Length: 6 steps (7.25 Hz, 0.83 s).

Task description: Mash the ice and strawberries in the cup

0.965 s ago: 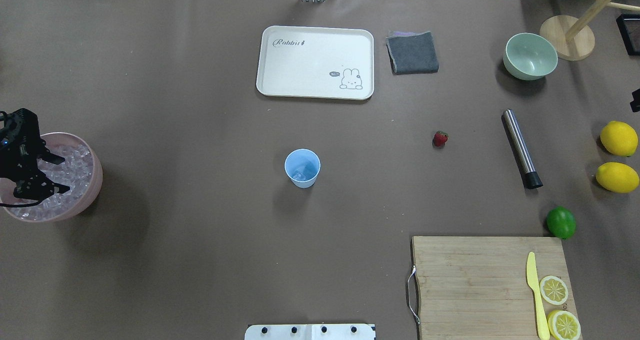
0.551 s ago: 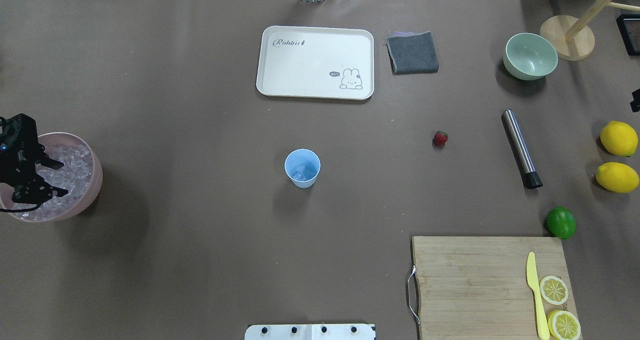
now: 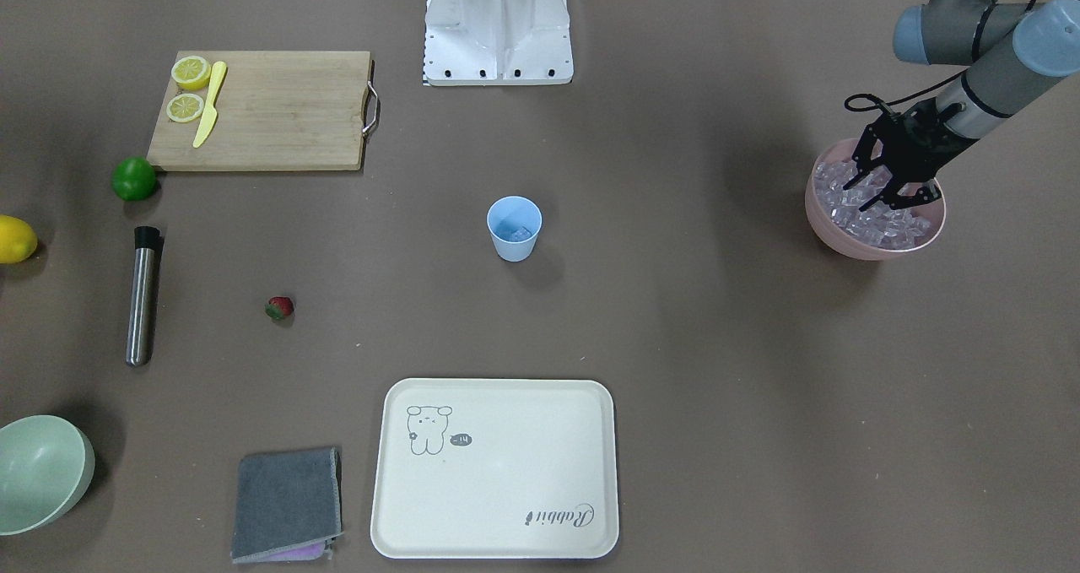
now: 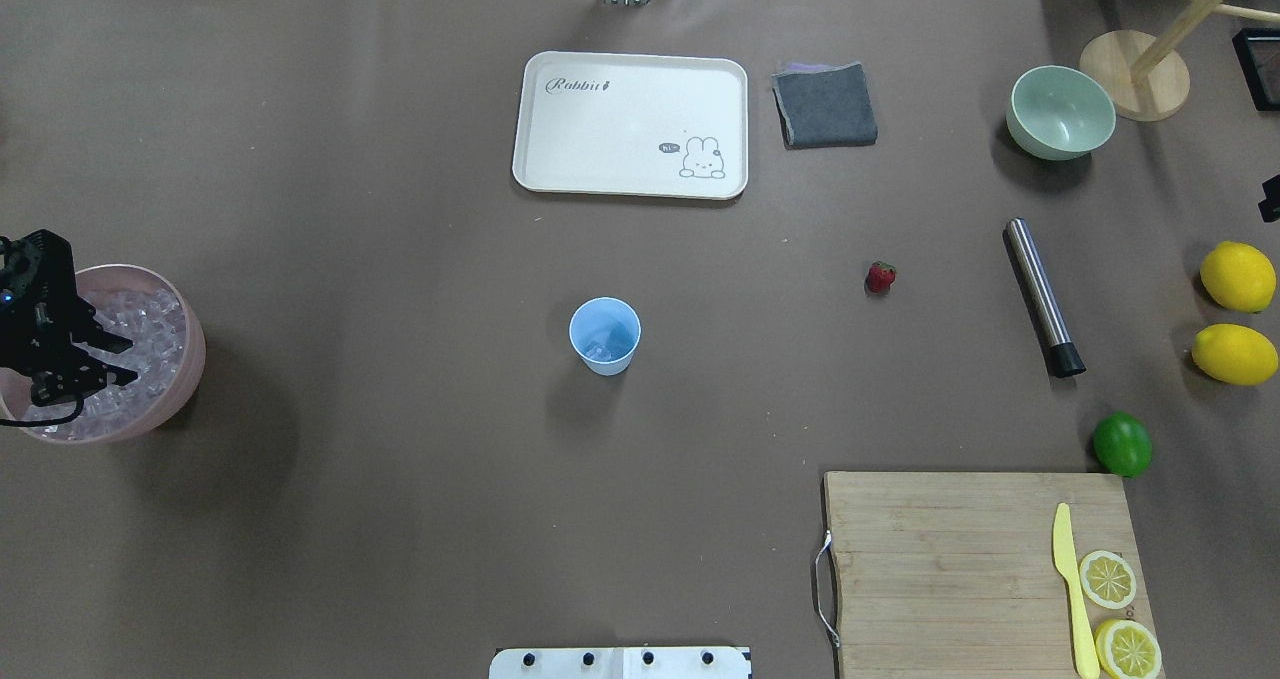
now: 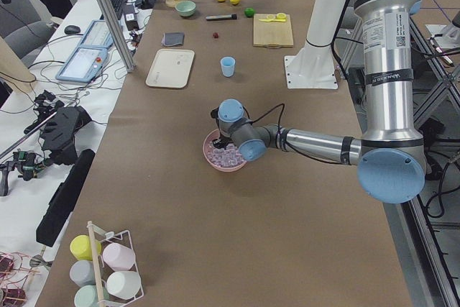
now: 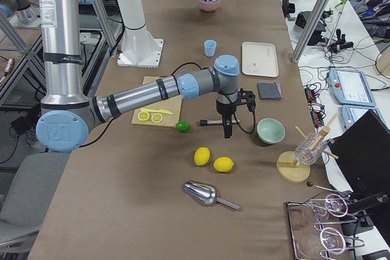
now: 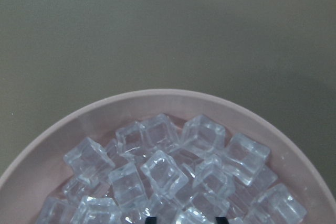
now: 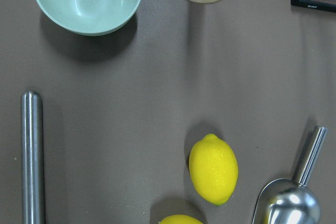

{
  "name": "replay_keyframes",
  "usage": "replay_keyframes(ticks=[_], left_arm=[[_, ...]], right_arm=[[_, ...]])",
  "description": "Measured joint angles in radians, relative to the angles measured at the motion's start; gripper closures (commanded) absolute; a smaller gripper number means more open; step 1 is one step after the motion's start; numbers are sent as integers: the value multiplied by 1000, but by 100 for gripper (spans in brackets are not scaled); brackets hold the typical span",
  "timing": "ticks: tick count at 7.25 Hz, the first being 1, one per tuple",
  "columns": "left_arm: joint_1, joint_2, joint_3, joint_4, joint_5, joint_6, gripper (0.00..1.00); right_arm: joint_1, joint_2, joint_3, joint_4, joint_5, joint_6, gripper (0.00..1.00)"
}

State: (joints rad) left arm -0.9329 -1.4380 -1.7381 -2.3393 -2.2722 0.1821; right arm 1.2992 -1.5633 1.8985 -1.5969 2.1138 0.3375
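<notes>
My left fingers (image 3: 877, 191) are spread apart over the ice (image 7: 163, 171), glassy round-edged cubes heaped in the smooth pink bowl (image 4: 192, 359); the tapered light-blue plastic cup (image 4: 612, 363) stands mid-surface, well apart, with clear cubes inside; the small red strawberry (image 4: 880, 277) lies further toward my right; my right fingers (image 6: 228, 127) are wide apart.

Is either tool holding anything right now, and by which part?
Nothing visibly held. The left tool is open over the ice in the pink bowl; the right tool is wide open.
</notes>
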Motion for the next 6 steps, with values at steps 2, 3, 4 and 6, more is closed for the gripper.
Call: replay_keyframes(ticks=[2,3,4,6], left_arm=[[-3,1,-2,0,-7,-5,100],[-7,0,-3,2,-11,-6,100],[-15,-4,-4,6,-21,-6,100],[-56,-12,-3,19,-67,-6,22]], right_arm=[[-1,12,-4,0,0,0,0],[-2,16,-6,0,0,0,0],[-3,20,-7,0,0,0,0],[-5,29,-7,-1,2,2,0]])
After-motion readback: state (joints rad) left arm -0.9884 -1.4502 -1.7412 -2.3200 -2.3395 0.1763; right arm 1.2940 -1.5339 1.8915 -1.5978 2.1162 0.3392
